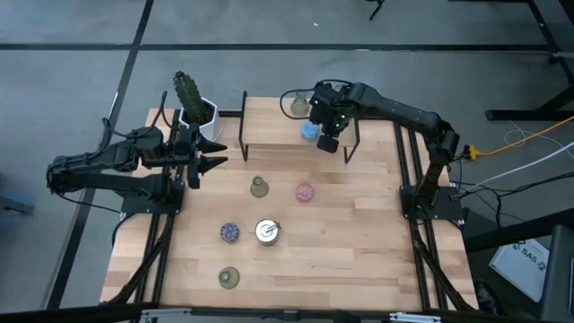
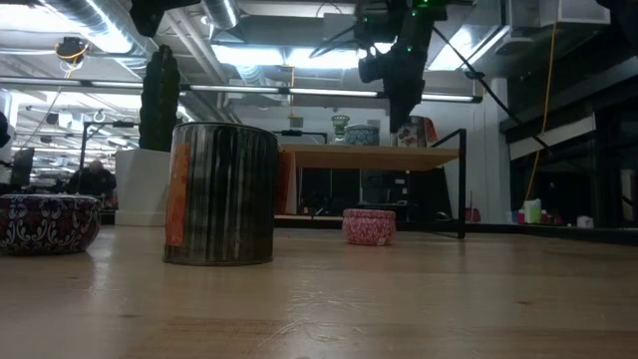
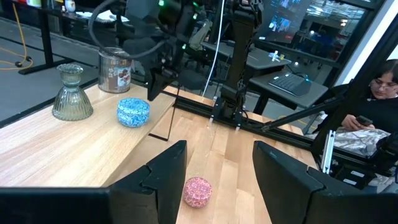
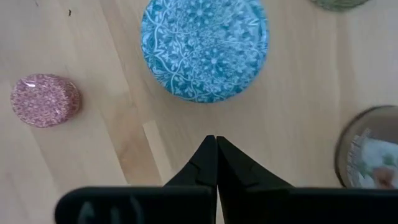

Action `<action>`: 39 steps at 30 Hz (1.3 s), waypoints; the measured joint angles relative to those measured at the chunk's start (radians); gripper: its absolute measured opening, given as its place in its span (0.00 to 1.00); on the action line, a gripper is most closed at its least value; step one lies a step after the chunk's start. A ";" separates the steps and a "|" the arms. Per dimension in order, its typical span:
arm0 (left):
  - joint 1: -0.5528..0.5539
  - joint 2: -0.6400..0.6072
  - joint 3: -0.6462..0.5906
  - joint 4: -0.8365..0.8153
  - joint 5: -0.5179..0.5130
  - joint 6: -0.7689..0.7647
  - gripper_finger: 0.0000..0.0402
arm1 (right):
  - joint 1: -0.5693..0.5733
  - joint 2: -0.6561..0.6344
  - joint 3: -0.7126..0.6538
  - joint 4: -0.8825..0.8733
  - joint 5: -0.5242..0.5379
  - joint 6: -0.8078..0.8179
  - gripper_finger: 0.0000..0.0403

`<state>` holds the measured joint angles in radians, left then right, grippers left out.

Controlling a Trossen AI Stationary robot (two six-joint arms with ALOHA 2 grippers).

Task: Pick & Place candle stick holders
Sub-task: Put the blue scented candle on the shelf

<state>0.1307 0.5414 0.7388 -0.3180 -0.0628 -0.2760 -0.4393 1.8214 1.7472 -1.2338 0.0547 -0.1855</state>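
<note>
From above, I had the right gripper (image 1: 328, 142) over the raised shelf (image 1: 269, 112), beside the blue holder (image 1: 309, 132) already resting there, while the left gripper (image 1: 215, 153) waited spread near the cactus pot (image 1: 199, 115). Its wrist view showed my right fingers pressed together on nothing, clear of the blue holder (image 4: 204, 48), with the pink holder (image 4: 45, 100) down on the table (image 4: 124, 155) for a later pick.

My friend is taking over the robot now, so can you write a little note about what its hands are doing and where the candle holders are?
Right end effector: shut, empty, hanging beside the blue holder on the raised shelf.
Left end effector: open, empty, waiting at the table's left edge by the cactus pot.
Done: blue holder, one green holder and a silvery cup sit on the shelf.
Left: five holders on the table, among them the pink one and the speckled one.
</note>
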 joint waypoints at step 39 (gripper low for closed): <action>0.000 0.000 0.000 0.000 0.000 0.001 0.45 | 0.001 0.001 -0.073 0.461 -0.148 -0.040 0.00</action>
<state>0.1307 0.5413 0.7389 -0.3180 -0.0628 -0.2752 -0.4385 1.8225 1.6737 -0.7731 -0.0933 -0.2253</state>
